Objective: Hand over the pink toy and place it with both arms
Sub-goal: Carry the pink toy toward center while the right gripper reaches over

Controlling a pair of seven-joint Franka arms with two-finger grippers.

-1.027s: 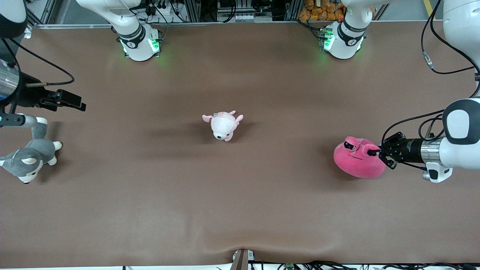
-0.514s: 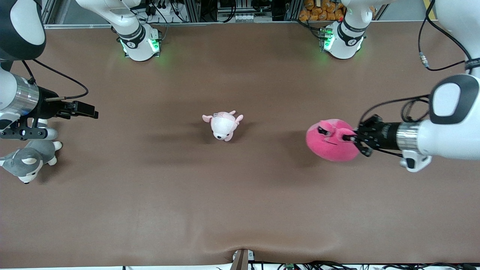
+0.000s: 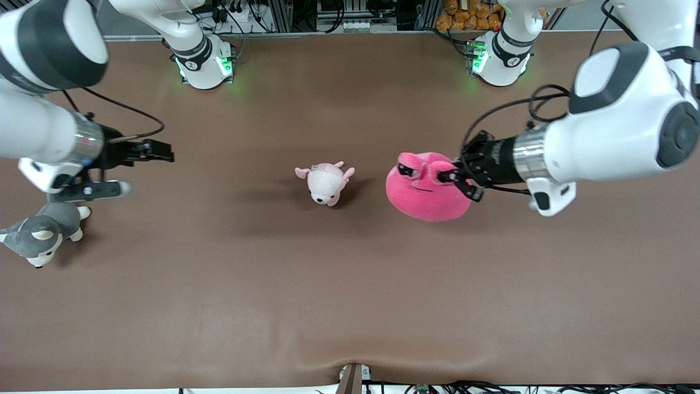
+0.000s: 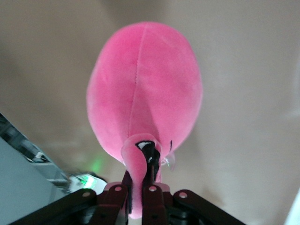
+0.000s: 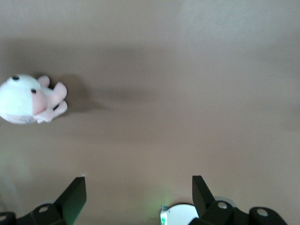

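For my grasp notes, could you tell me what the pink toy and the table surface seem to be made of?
The pink toy, held up by the left claw, looks like soft stuffed plush: matte, short fuzzy pile, a stitched seam down its body, and one of its bulging eyes squashes between the fingers. The table seems covered by a smooth brown sheet, possibly vinyl or leatherette; a faint sheen and a ripple at its near edge suggest this.

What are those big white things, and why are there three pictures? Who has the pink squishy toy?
Those are two robot arms. One picture looks down from high up; the other two come from little cameras on each arm's wrist. The left claw is pinching the pink toy up in the air, over the brown table. The right claw is open and holds nothing. On the table lie a small pale pink-and-white plush animal in the middle and a grey-and-white plush husky at the right arm's end.
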